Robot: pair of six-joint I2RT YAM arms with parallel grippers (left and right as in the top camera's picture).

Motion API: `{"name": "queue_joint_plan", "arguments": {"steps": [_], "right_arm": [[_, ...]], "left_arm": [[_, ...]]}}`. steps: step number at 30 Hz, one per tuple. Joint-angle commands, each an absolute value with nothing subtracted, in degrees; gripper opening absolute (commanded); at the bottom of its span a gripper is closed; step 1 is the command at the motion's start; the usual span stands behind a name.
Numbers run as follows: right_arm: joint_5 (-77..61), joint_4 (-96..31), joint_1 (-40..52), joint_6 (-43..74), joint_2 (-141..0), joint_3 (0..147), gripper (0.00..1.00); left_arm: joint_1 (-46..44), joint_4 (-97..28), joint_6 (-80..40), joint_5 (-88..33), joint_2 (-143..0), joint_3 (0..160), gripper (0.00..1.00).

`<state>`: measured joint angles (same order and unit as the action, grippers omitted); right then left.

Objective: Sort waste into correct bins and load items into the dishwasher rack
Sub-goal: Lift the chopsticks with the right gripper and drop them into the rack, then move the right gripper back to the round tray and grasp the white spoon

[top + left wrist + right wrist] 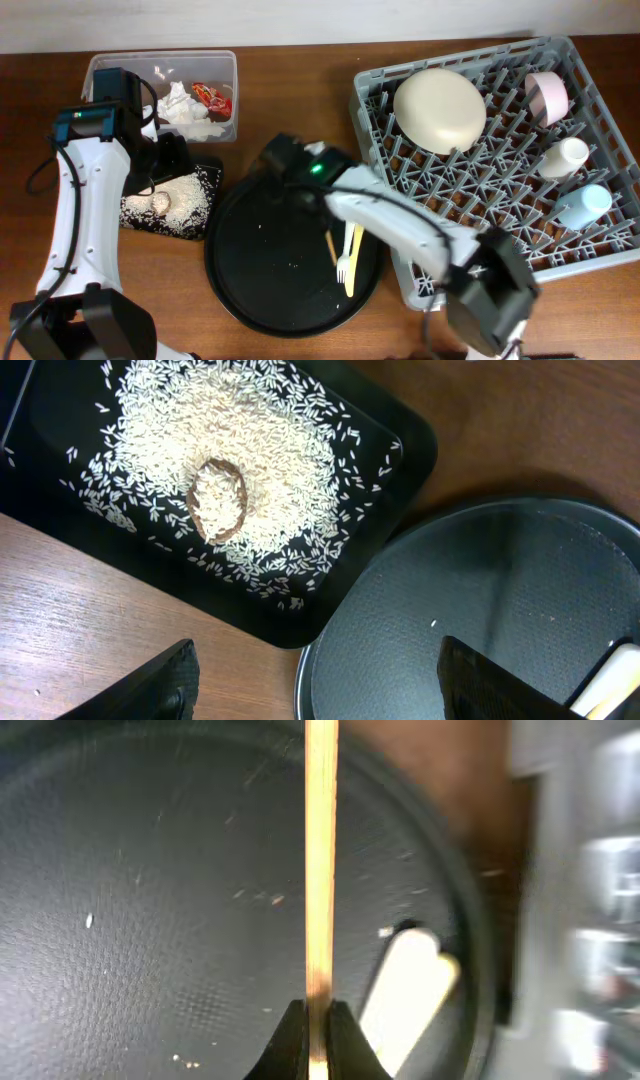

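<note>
My right gripper [320,1025] is shut on the thin wooden chopstick [321,850] and holds it over the round black tray [150,920]. In the overhead view the chopstick [331,246] shows under the right arm, next to the pale yellow and white cutlery [349,260] lying on the tray. My left gripper [315,680] is open and empty, at the edge of the flat black tray [400,450], which holds rice [250,430] and a brown bit [218,502]. The clear tub [226,66] holds tissues [182,106] and a red wrapper [212,97].
The grey rack [600,70] at the right holds a cream bowl [440,108], a pink bowl [548,97], a white cup [563,157] and a light blue cup [583,205]. The round tray [260,260] lies between the flat tray and the rack.
</note>
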<state>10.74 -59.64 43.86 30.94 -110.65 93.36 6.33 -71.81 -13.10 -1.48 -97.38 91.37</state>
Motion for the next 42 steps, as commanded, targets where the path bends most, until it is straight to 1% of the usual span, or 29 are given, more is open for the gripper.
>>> {"name": "queue_joint_plan", "arguments": {"steps": [1, 3, 5, 8, 10, 11, 13, 20, 21, 23, 24, 25, 26, 28, 29, 30, 31, 34, 37, 38, 39, 41, 42], "right_arm": [[12.3, -61.8, 36.5, 25.4, -102.4, 94.8, 0.05], [12.2, -64.3, 32.5, 20.9, -99.4, 94.8, 0.04], [12.3, -69.5, 25.6, 18.2, -98.8, 94.2, 0.04], [12.2, -69.2, 21.4, 16.0, -99.1, 91.4, 0.04], [10.8, -65.6, 20.9, 10.1, -99.2, 85.8, 0.04], [7.8, -62.9, 20.9, 6.9, -99.2, 83.6, 0.04], [6.7, -59.0, 20.9, 4.4, -99.2, 81.2, 0.04], [5.8, -56.6, 20.9, 2.8, -102.1, 80.2, 0.05], [5.8, -56.4, 20.9, 2.8, -102.1, 80.2, 0.16], [5.8, -56.0, 20.9, 2.8, -102.1, 80.2, 0.30], [5.8, -55.8, 20.9, 2.8, -102.1, 80.2, 0.35], [5.8, -55.6, 20.9, 2.8, -102.1, 80.2, 0.36], [5.7, -55.8, 20.9, 3.0, -102.0, 80.6, 0.39], [2.9, -58.9, 21.0, 3.7, -100.7, 84.9, 0.43], [1.6, -60.7, 21.0, 6.4, -99.8, 87.8, 0.45], [-2.7, -62.4, 21.3, 10.5, -98.5, 91.2, 0.47], [-4.9, -62.6, 21.8, 12.3, -98.0, 91.9, 0.49], [-5.8, -65.1, 28.8, 21.6, -99.0, 88.5, 0.55], [-5.8, -61.4, 33.9, 24.8, -102.3, 81.9, 0.55], [-4.8, -59.0, 35.1, 28.3, -103.7, 79.1, 0.54], [-2.7, -57.5, 35.8, 34.3, -105.6, 76.4, 0.54], [-3.0, -53.6, 35.8, 39.0, -107.3, 72.2, 0.54], [-5.1, -50.7, 35.8, 39.5, -107.4, 69.9, 0.53]], "left_arm": [[6.3, -72.1, -13.3, -1.7, -96.4, 91.9, 0.76], [6.3, -72.1, -13.3, -1.7, -96.4, 91.9, 0.76], [6.3, -72.1, -13.3, -1.7, -96.4, 91.9, 0.76], [6.3, -72.1, -13.3, -1.7, -96.4, 91.9, 0.76], [6.3, -72.1, -13.3, -1.7, -96.4, 91.9, 0.76], [6.3, -72.1, -13.3, -1.7, -96.4, 91.9, 0.76], [6.3, -72.2, -13.3, -1.7, -96.4, 91.9, 0.76], [6.3, -72.3, -13.3, -1.7, -96.4, 91.9, 0.76], [6.3, -72.3, -13.3, -1.7, -96.4, 91.9, 0.76], [6.3, -72.3, -13.3, -1.7, -96.4, 91.9, 0.76], [6.3, -72.4, -13.3, -1.7, -96.4, 91.9, 0.76], [6.3, -72.4, -13.3, -1.7, -96.4, 91.9, 0.76], [6.3, -72.4, -13.3, -1.7, -96.4, 91.9, 0.76], [6.3, -72.5, -13.3, -1.7, -96.4, 91.9, 0.76], [6.3, -72.5, -13.3, -1.7, -96.4, 91.9, 0.76], [6.3, -72.5, -13.3, -1.7, -96.4, 91.9, 0.76], [6.3, -72.5, -13.3, -1.7, -96.4, 91.9, 0.76], [6.3, -72.5, -13.3, -1.7, -96.4, 91.9, 0.76], [6.3, -72.6, -13.3, -1.7, -96.4, 91.9, 0.76], [6.3, -72.6, -13.3, -1.7, -96.4, 91.9, 0.76], [6.3, -72.9, -13.3, -1.7, -96.4, 91.9, 0.76], [6.3, -73.1, -13.3, -1.7, -96.4, 91.9, 0.76], [6.3, -73.0, -13.3, -1.7, -96.4, 91.9, 0.76]]}}
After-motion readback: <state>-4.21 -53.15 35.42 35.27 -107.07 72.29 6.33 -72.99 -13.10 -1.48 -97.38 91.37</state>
